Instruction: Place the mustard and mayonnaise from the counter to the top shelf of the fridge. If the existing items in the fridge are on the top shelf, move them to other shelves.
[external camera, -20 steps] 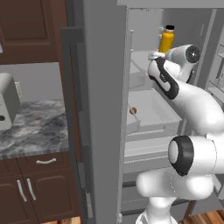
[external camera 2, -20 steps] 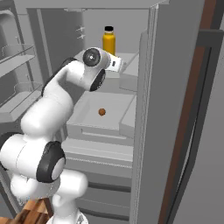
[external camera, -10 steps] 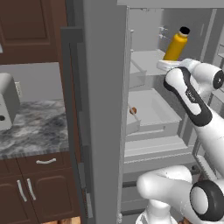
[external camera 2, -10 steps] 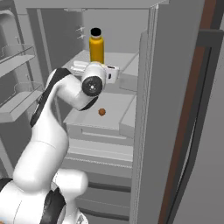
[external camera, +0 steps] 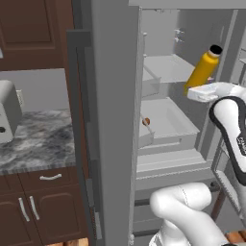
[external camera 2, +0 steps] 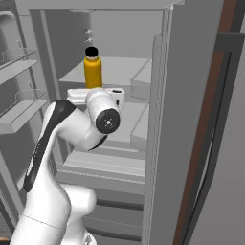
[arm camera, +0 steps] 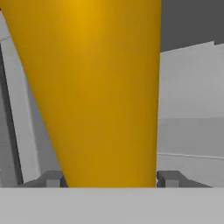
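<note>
A tall slim orange-yellow bottle (external camera: 203,70) with a black cap, one of the existing items, hangs tilted in front of the open fridge (external camera: 111,96). My gripper (external camera: 200,91) is shut on its lower body. From the right it is the same bottle (external camera 2: 93,72) above the gripper (external camera 2: 94,94). In the hand view the bottle (arm camera: 100,87) stands between both fingertips (arm camera: 54,178). The top shelf (external camera 2: 119,66) lies behind it. A small brown ball (external camera: 146,121) rests in a lower tray. The counter (external camera: 38,140) is at the left. The mustard and mayonnaise are out of view.
A toaster (external camera: 6,114) stands on the counter's left end. The fridge door's racks (external camera 2: 19,62) jut out at the left in the right base view, close to my arm. The fridge's side wall (external camera 2: 191,119) is at the right.
The bottle has come off the top shelf, outward and downward toward the base, and now leans over. My arm has folded back with it. The jaws have stayed shut on it.
</note>
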Robot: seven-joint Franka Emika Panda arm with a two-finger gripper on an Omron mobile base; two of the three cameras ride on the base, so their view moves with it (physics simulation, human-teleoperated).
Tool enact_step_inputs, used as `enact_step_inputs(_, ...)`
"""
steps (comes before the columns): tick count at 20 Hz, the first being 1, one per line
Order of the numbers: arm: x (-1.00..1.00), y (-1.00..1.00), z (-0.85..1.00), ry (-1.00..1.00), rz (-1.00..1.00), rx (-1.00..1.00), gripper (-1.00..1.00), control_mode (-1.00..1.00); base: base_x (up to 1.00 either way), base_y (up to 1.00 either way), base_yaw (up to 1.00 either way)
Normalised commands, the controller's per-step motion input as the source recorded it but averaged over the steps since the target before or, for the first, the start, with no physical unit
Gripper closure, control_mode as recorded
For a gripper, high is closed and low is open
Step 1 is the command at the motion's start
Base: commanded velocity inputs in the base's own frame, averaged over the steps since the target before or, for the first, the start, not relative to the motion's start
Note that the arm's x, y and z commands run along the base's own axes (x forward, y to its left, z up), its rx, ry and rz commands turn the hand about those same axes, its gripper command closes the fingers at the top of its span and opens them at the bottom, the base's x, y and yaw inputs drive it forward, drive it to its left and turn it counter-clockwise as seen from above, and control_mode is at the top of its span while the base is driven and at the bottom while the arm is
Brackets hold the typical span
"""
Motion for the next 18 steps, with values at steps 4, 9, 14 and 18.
enact_step_inputs(4,-1.0,0.37,-0.84,0.26,0.17,-0.23,1.0,-1.0,0.0,0.0,0.0)
enact_step_inputs(9,-0.49,0.12,-0.97,0.36,0.01,-0.14,1.0,-1.0,0.0,0.0,0.0)
enact_step_inputs(14,0.12,-0.05,-0.56,0.07,-0.2,0.0,1.0,-1.0,0.0,0.0,0.0)
enact_step_inputs(18,0.45,0.0,-0.36,0.03,-0.28,0.0,1.0,-1.0,0.0,0.0,0.0)
